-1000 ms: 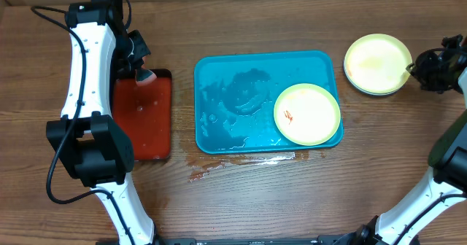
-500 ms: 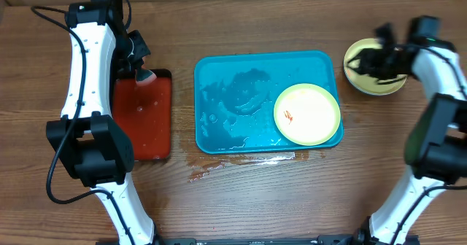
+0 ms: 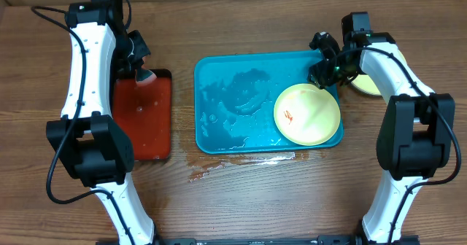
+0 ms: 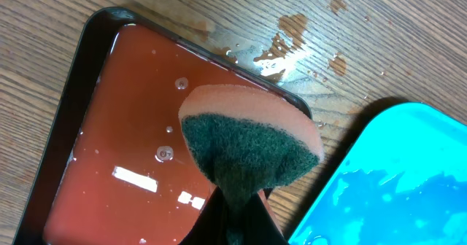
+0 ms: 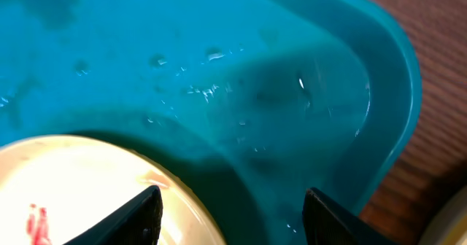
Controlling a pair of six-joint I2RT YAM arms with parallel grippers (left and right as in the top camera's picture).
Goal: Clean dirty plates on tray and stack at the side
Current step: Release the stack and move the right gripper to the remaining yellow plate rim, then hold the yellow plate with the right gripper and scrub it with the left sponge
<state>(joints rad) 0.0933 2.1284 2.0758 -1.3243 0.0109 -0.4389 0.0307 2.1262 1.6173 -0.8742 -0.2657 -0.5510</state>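
Wooden table [image 3: 233, 208] bore large turquoise rectangular plastic tray [image 3: 233, 121]. Overhead: 1 round yellow-green-rimmed plastic plate [image 3: 310, 114], red smear on pale centre, lay in tray's right end; another pale plate [image 3: 365, 86] sat on table just right, half hidden by arm; right gripper [image 3: 321, 70] hovered over tray's far right corner. Left wrist: left gripper [image 4: 237, 219] clamped orange sponge with green scouring face [image 4: 248, 139] above narrow red black-rimmed tray [image 4: 102, 165]. Right wrist: jaws spread, nothing between, plate's edge below. Step, by judgement: reaching for dirty plate. Next: descend, pinch rim, steady it for scrubbing.
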